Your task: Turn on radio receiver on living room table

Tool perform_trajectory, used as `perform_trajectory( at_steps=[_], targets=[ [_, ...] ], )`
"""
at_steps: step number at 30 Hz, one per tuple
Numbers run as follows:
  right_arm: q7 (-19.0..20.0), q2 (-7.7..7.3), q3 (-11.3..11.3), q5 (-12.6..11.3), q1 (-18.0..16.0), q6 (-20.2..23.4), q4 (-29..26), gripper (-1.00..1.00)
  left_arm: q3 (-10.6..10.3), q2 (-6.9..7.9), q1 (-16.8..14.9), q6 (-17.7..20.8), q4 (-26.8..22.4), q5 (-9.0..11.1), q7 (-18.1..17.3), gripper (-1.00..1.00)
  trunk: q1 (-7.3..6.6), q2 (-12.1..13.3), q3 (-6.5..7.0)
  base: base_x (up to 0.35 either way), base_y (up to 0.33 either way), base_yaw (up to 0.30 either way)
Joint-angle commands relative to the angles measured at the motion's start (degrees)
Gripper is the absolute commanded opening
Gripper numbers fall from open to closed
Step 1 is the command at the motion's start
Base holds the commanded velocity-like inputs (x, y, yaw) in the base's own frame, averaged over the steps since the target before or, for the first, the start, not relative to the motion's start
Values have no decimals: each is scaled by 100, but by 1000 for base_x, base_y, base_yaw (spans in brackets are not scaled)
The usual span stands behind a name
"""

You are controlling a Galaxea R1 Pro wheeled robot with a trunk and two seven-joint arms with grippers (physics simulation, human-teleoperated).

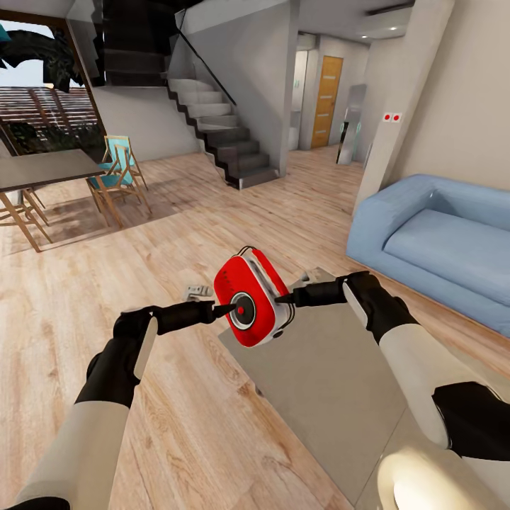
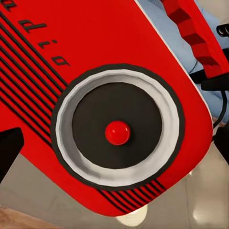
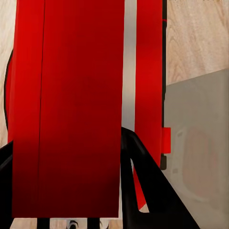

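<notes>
The red radio receiver hangs in the air above the far-left corner of the low grey-beige table. My right gripper is shut on its white-trimmed side; the right wrist view shows the red casing between dark fingers. My left gripper points at the round front dial, its tip right at the dial's red centre button. One dark left finger sits at the frame edge beside the dial; the jaws look spread, open.
A light-blue sofa stands on the right. A dark dining table with wooden chairs is at the far left, and stairs rise behind. A small pale part of my left gripper shows against the plank floor by the table corner.
</notes>
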Motion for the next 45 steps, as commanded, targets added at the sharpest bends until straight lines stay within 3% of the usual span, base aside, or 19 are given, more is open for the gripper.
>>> perform_trajectory(
  at_steps=[1, 8, 20, 35, 38, 45],
  targets=[
    [1, 1, -8, -66, -1, 23, -5, -100, 0, 0, 6, 0, 0, 0, 0, 100, 0, 0, 0, 0, 0, 0],
    [-2, -3, -15, -62, -1, 23, -13, -100, 0, -1, 18, 0, -1, 0, 0, 100, 0, 0, 0, 0, 0, 0],
    [-7, -163, -34, -65, -1, 30, -21, -100, -5, -1, 131, 0, 0, 0, 0, 100, 0, 0, 0, 0, 0, 0],
    [-8, -175, -35, -66, -1, 189, -257, -100, -58, -12, 259, 0, 0, 0, 0, 100, 0, 0, 0, 0, 0, 0],
    [-8, -161, -35, -66, -1, 270, -267, -100, -181, -24, 264, 0, 2, 0, 0, 100, 0, 0, 0, 0, 0, 0],
    [-8, -158, -35, -73, -1, 286, -269, -100, -243, -27, 304, 0, -15, 0, 0, 100, 0, 0, 0, 0, 0, 0]
  ],
)
